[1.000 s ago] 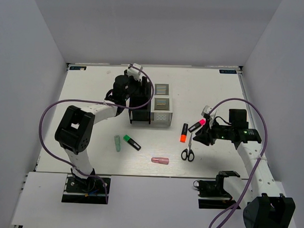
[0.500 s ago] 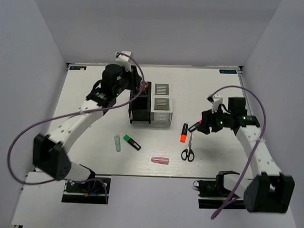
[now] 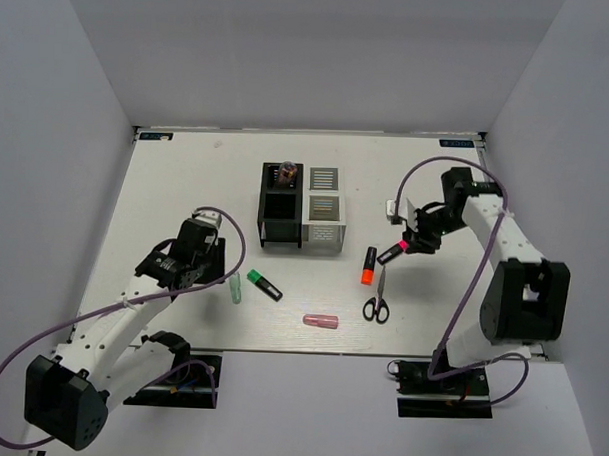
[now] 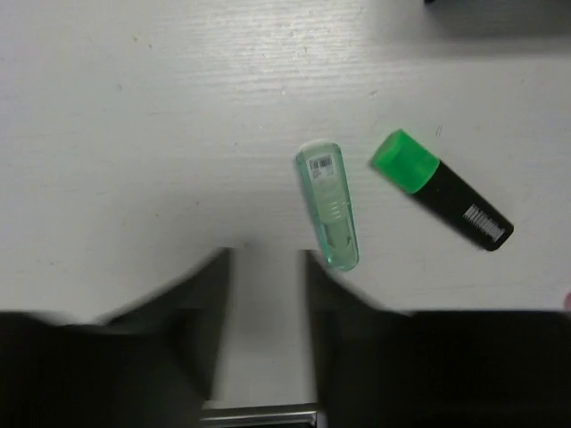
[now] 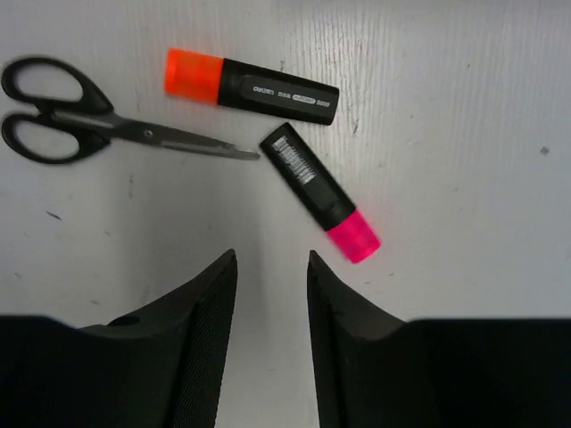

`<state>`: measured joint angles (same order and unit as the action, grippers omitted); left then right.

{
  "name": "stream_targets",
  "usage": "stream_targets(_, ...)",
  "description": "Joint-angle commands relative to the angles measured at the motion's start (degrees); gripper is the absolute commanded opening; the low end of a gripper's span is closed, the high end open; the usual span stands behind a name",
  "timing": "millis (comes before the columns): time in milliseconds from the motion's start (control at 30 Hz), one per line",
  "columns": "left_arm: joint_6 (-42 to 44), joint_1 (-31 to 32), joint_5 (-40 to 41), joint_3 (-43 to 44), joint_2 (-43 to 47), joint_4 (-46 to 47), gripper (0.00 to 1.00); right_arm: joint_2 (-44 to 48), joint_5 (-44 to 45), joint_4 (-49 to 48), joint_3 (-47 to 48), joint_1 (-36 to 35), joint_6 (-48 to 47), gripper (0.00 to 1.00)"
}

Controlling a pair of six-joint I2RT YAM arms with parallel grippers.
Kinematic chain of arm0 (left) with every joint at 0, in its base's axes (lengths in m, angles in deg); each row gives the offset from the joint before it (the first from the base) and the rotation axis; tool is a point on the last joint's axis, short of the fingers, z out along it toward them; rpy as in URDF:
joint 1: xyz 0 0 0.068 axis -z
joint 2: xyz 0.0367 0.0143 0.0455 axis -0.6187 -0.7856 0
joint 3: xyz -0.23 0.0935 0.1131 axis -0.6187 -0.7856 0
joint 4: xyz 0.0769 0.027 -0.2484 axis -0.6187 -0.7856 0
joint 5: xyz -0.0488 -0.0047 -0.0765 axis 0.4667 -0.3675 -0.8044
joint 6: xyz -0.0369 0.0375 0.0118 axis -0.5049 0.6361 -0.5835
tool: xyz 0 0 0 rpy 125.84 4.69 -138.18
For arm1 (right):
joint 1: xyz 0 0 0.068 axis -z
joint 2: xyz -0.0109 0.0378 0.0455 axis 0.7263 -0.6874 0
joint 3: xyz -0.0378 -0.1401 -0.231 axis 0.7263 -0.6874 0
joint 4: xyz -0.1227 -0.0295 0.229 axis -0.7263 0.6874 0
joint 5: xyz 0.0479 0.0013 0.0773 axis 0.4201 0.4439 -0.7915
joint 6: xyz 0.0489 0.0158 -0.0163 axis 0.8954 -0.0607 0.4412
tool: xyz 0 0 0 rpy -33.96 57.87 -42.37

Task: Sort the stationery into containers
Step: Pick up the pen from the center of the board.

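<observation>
Left end effector [image 4: 266, 267], back beside tube [image 4: 328, 209], and right end effector [image 5: 272, 267] stand parted, empty.

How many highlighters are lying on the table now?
3: green highlighter beside the pale green tube, left; orange highlighter and pink highlighter by the scissors, right. Black organiser and white organiser may hide others.
</observation>
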<state>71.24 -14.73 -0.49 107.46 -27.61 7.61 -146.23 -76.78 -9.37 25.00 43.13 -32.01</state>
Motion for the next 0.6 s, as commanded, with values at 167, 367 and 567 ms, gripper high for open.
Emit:
stream_targets(167, -0.1, -3.3, -4.8, -2.2, 3.4, 2.9, 0.71, -17.1, -1.5, 19.6, 16.4, -0.4, -38.4, 0.55)
stream_targets(367, -1.3, -6.6, -8.6, -4.3, 4.7, 3.8, 0.71, -21.9, 0.6, 13.3, 14.4, -2.1, -40.1, 0.57)
stream_targets(567, -1.5, -7.4, -9.4, -4.5, 5.3, 3.9, 0.71, -21.4, 4.6, 3.8, 7.6, -3.9, -36.5, 0.56)
